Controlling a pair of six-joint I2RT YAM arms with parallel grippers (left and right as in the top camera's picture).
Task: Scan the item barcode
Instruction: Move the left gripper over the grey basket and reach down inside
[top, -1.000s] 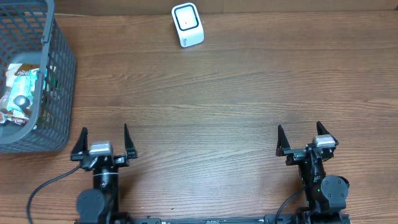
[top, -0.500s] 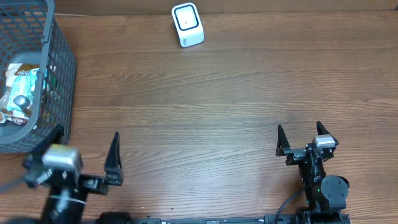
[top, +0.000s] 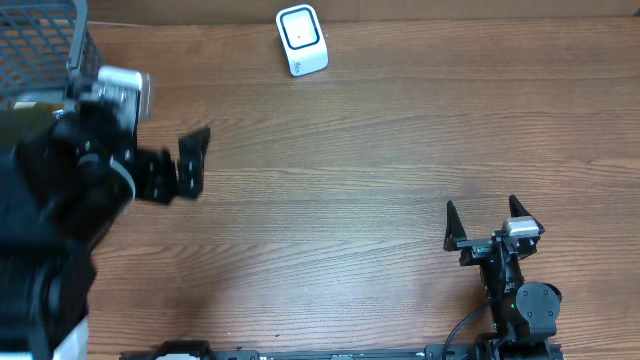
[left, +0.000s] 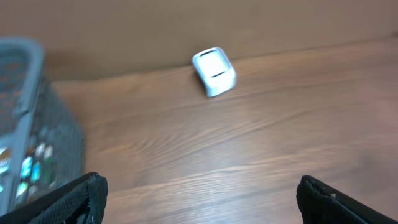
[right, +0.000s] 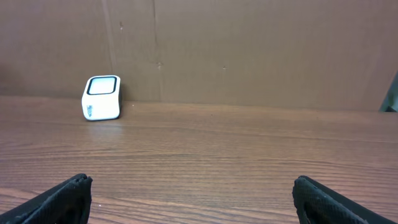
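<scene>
White boxy scanner (top: 301, 40), upright, far table (top: 400, 150) edge

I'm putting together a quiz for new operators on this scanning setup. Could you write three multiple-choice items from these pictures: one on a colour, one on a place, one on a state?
1. What colour is the basket?
A. red
B. yellow
C. grey

2. Where does the scanner stand?
A. near the far edge of the table
B. at the near edge
C. in the middle

3. How is the right gripper?
A. shut on the scanner
B. open and empty
C. shut on a packet

Answers:
1 C: the left wrist view shows grey mesh and a grey rim.
2 A: the overhead view shows it at the far side, opposite the arms.
3 B: its fingers stand apart with only bare wood between them.
</scene>
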